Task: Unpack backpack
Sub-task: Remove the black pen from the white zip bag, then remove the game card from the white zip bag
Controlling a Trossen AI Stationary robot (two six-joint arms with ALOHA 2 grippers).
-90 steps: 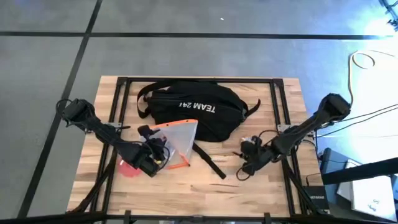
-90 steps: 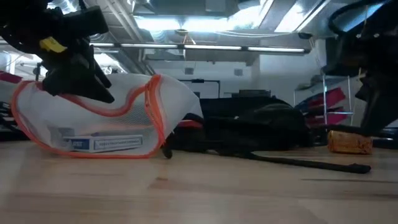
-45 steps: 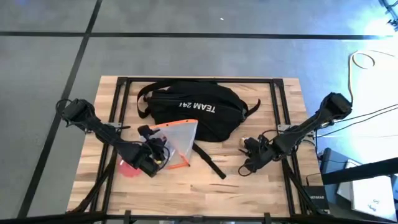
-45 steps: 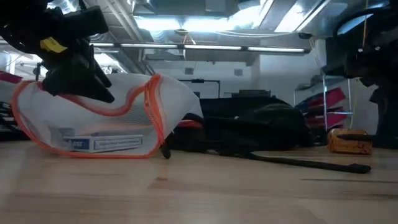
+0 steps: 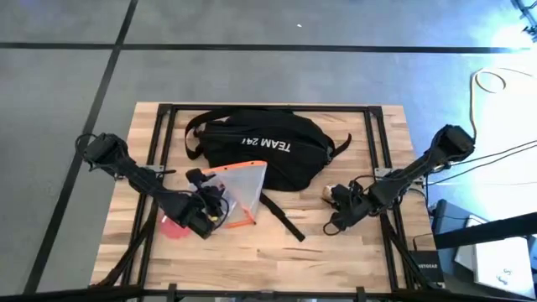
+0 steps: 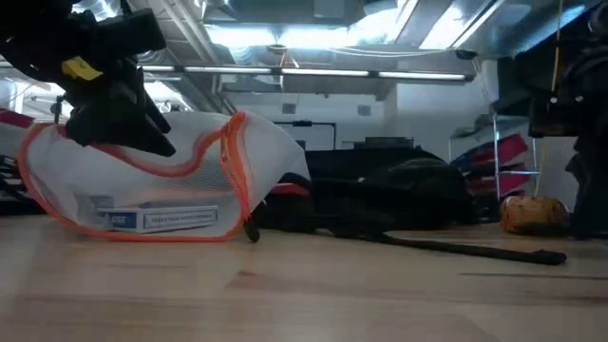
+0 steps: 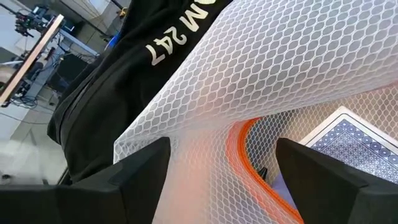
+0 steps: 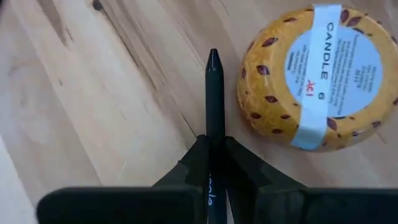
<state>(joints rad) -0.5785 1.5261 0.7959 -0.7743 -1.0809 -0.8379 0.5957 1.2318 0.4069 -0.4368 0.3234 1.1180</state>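
- The black backpack (image 5: 262, 153) with white "TEAM 247" lettering lies flat toward the 12 o'clock side of the wooden table (image 5: 252, 252), seen from above; one strap (image 5: 282, 216) trails from it toward 6 o'clock.
- A translucent mesh pouch (image 5: 239, 189) with orange trim rests against the backpack's 7 o'clock edge, partly overlapping it.
- The left gripper (image 5: 210, 210) sits at the pouch's 8 o'clock corner; in the left wrist view its fingers (image 7: 140, 171) stand apart on either side of the bunched mesh, and it is not clear from the pictures whether they pinch the fabric.
- Through the mesh, the left wrist view shows a patterned card box (image 7: 348, 140) inside the pouch.
- A red object (image 5: 172, 226) lies on the table just beside the left arm, toward 7 o'clock.
- The right gripper (image 5: 340, 220) hovers at the backpack's 4 o'clock side, its fingers clenched on a slim black pen (image 8: 214, 106).
- A round yellow candle (image 8: 317, 78), labelled "CANDLE", rests on the wood just beside the pen's tip, not touching it.
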